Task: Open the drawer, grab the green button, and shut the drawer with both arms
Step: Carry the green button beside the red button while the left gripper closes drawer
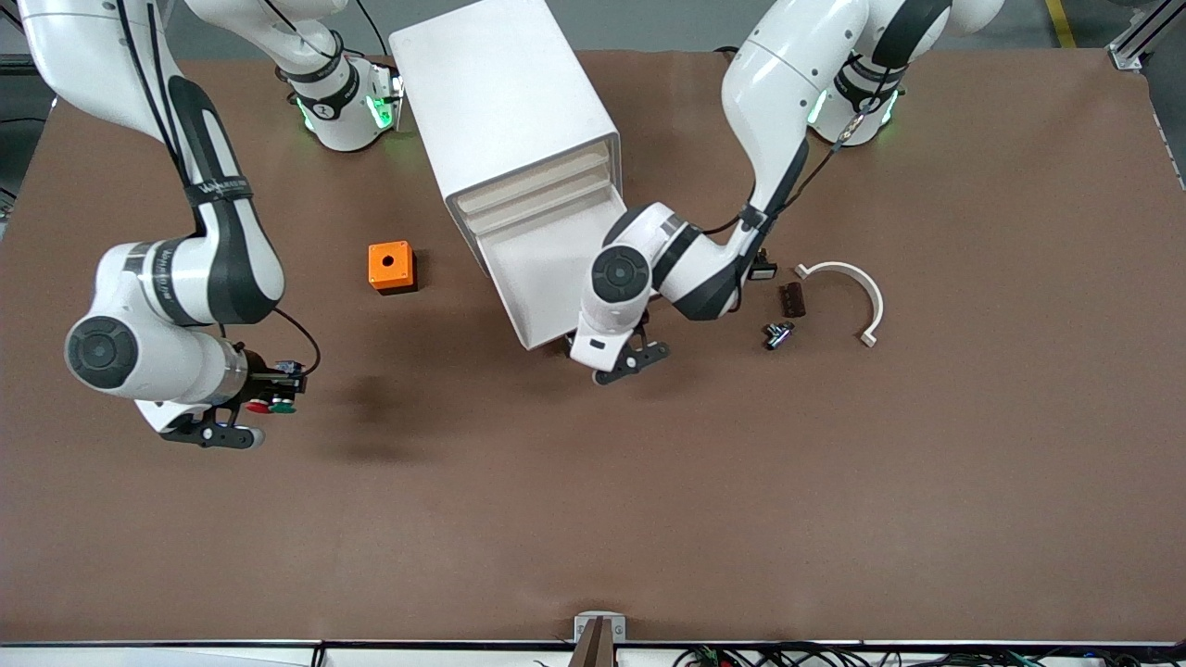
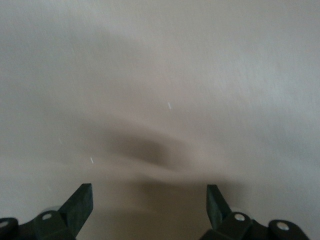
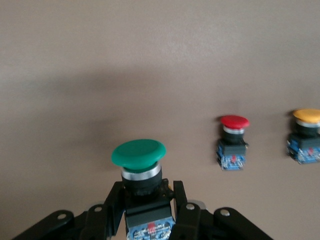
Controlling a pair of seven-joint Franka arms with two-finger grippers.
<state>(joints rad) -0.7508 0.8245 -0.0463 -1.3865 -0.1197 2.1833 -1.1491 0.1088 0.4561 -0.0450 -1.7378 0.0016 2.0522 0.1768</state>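
Over table, right tool (image 3: pixel 145 210) gripping button (image 3: pixel 139 152)

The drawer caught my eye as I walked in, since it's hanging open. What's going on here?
The right gripper is shut on the green button, held over the table toward the right arm's end, beside a red button and a yellow button. The drawer of the white cabinet is pulled out. The left gripper is open at the drawer's front edge, holding nothing.
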